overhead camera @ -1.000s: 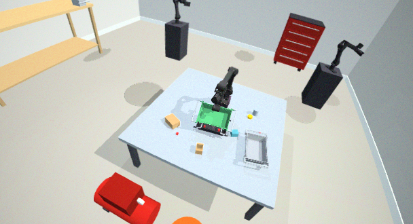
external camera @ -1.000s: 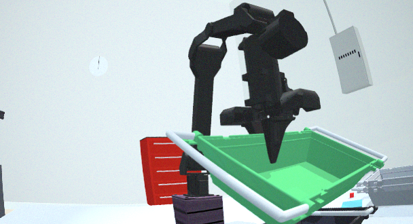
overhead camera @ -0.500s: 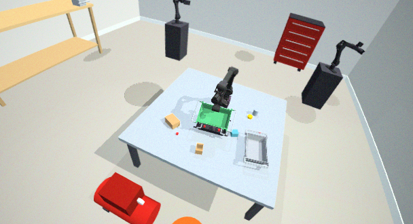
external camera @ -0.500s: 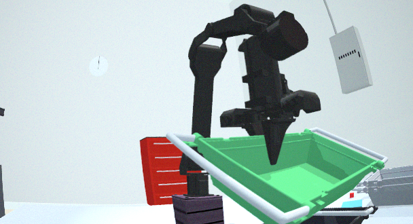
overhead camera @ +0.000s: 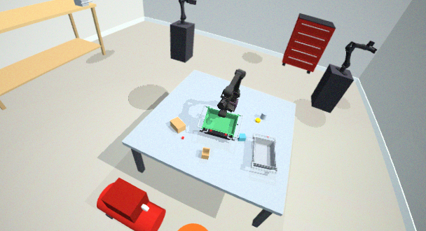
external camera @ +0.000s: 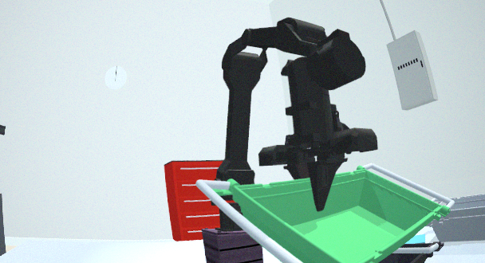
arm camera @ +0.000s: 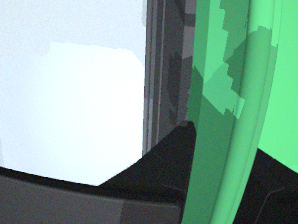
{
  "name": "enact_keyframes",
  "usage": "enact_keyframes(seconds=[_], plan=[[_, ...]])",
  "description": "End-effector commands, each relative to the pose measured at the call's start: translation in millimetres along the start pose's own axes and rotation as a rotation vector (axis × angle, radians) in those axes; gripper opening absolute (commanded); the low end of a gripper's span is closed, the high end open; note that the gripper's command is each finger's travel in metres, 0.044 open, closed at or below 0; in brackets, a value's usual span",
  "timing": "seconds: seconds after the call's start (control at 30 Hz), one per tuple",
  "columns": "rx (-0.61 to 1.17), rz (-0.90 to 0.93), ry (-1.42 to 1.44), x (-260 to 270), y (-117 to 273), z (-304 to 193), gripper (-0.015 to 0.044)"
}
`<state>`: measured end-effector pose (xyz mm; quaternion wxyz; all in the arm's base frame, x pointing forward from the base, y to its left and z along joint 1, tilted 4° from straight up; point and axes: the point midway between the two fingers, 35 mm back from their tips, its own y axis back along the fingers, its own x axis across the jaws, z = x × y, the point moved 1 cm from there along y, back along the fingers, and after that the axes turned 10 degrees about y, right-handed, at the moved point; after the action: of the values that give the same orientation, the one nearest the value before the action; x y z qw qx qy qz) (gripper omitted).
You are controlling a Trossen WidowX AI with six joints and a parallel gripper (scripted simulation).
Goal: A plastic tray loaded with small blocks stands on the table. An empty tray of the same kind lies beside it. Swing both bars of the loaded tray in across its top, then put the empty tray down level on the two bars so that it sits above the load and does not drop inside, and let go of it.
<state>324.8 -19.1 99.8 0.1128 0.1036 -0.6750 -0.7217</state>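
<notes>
The black tray (overhead camera: 218, 135) (external camera: 407, 258) (arm camera: 167, 75) stands on the table, mostly hidden beneath the green tray; bits of red load show at its near side. A pale bar shows at its right end in the exterior view; whether its bars lie across the top I cannot tell. The empty green tray (overhead camera: 224, 123) (external camera: 275, 229) (arm camera: 204, 100) is above it, tilted in the exterior view, its own bars out at both ends. My gripper (overhead camera: 222, 115) (external camera: 312, 186) (arm camera: 199, 133) is shut on the green tray's far long wall, one finger inside, one outside.
A grey tray (overhead camera: 253, 152) (external camera: 459, 225) stands at the right, with a cyan block (overhead camera: 242, 137) between it and the black tray. Tan blocks (overhead camera: 178, 124) (overhead camera: 205, 153) stand left and in front. A yellow ball (overhead camera: 258, 120) and grey cylinder (overhead camera: 263, 115) are at the back right.
</notes>
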Motion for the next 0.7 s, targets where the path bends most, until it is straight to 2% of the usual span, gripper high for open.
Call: enact_keyframes(seconds=[0.0, 0.67], plan=[[0.007, -0.029, -0.001, -3, 1, 0, 0.0], [0.007, -0.028, -0.002, 6, -17, 1, 0.0]])
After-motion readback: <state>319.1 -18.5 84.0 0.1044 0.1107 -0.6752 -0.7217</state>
